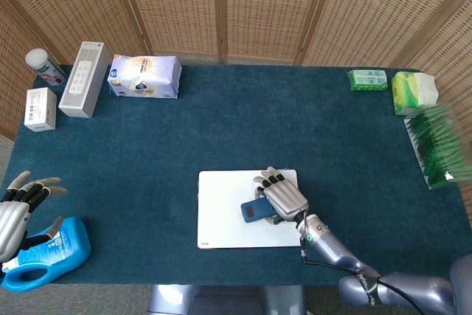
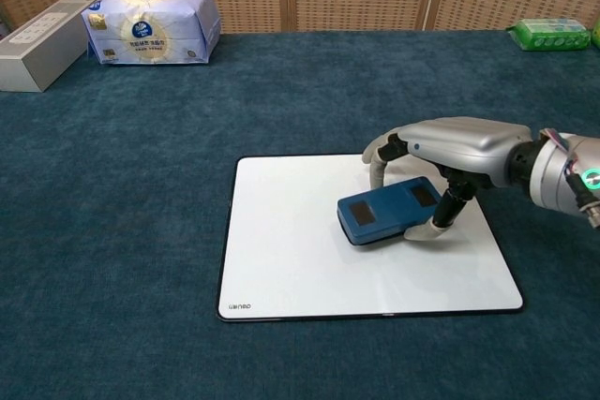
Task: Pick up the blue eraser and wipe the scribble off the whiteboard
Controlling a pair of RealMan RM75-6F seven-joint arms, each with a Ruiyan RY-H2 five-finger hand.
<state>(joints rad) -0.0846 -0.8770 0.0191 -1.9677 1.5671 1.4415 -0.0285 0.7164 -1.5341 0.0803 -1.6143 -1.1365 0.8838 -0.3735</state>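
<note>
The right hand (image 2: 441, 161) reaches in from the right edge of the worktop (image 2: 141, 185) and grips the blue eraser (image 2: 389, 210), its fingers (image 2: 377, 158) curled over the far side and the thumb pressed against the near right corner. The eraser lies flat on the whiteboard (image 2: 281, 259), right of the board's middle, with its long side slightly angled. In the head view the same hand (image 1: 284, 198) covers the right part of the eraser (image 1: 254, 210), which sits on the right half of the whiteboard (image 1: 221, 212). No scribble can be made out on the white surface in either view; a small logo shows at the near left corner of the board.

The left hand (image 1: 18, 208) hovers at the near left edge of the worktop, holding nothing, its fingers spread wide. Just beside it lies a blue detergent bottle (image 1: 48, 252) on its side.

At the far left of the worktop stand a white power strip box (image 1: 85, 79), a pack of tissues (image 1: 144, 77), a small white carton (image 1: 40, 108) and a white bottle (image 1: 44, 66). At the far right are a green packet (image 1: 367, 80), a green tissue pack (image 1: 413, 91) and a row of green sachets (image 1: 439, 145). A woven screen (image 1: 221, 5) stands behind the worktop
</note>
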